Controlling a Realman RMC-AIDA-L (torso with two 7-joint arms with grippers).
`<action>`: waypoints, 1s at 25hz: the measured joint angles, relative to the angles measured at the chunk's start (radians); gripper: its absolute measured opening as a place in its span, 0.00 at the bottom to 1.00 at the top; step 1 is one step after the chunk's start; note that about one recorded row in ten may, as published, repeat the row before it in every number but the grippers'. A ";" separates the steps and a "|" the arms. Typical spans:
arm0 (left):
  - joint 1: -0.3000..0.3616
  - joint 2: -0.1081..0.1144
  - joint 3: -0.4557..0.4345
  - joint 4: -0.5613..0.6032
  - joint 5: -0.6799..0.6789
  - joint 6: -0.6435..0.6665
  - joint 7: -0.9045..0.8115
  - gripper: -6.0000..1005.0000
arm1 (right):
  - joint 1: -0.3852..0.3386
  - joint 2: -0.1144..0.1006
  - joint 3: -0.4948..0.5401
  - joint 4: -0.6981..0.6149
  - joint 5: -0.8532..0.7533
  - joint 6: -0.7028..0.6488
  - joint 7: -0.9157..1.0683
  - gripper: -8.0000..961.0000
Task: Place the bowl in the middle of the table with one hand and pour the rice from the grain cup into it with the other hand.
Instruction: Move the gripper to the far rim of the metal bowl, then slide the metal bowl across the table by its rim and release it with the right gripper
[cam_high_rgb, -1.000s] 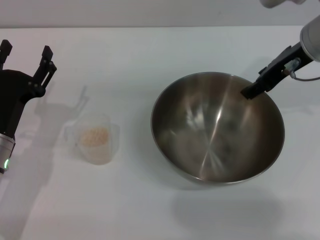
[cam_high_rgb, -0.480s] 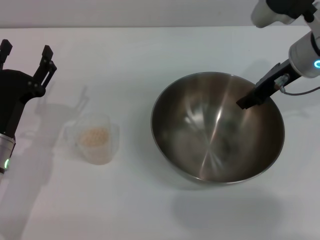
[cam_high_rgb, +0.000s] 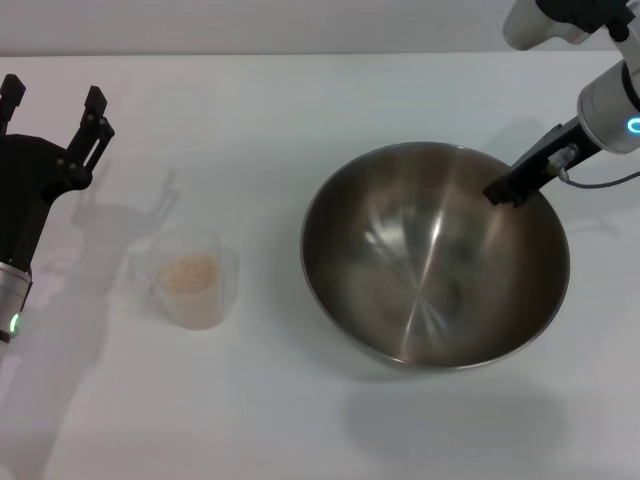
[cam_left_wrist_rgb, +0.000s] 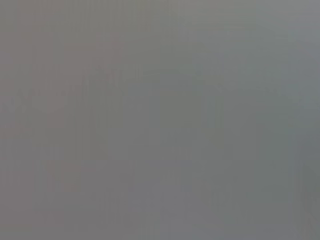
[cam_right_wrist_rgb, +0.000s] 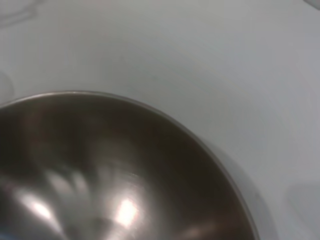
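Observation:
The steel bowl (cam_high_rgb: 435, 260) stands on the white table (cam_high_rgb: 300, 110), right of the middle, and holds nothing. Its rim and inner wall also show in the right wrist view (cam_right_wrist_rgb: 125, 165). My right gripper (cam_high_rgb: 505, 190) reaches in from the far right, its dark tip just inside the bowl's far right rim. The clear grain cup (cam_high_rgb: 190, 275) stands upright to the bowl's left with the rice (cam_high_rgb: 190, 270) heaped inside. My left gripper (cam_high_rgb: 52, 105) is open and empty at the table's far left, beyond and left of the cup. The left wrist view shows only plain grey.
Bare tabletop lies between the cup and the bowl, and along the near edge (cam_high_rgb: 250, 420). The table's back edge (cam_high_rgb: 300, 53) meets a pale wall.
The right gripper's tip dipped a little into the bowl. The right arm came further into view. The bowl, cup and left arm stayed still.

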 joint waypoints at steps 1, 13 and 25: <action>-0.001 0.000 0.000 0.000 0.000 0.001 0.000 0.86 | 0.000 0.000 0.002 -0.004 0.000 0.000 0.000 0.13; 0.000 0.000 0.000 -0.002 0.000 0.006 0.000 0.86 | -0.027 -0.001 0.115 -0.093 0.091 0.001 -0.067 0.03; 0.001 0.000 0.000 -0.003 0.000 0.008 0.000 0.86 | -0.092 -0.001 0.123 -0.162 0.222 0.048 -0.217 0.01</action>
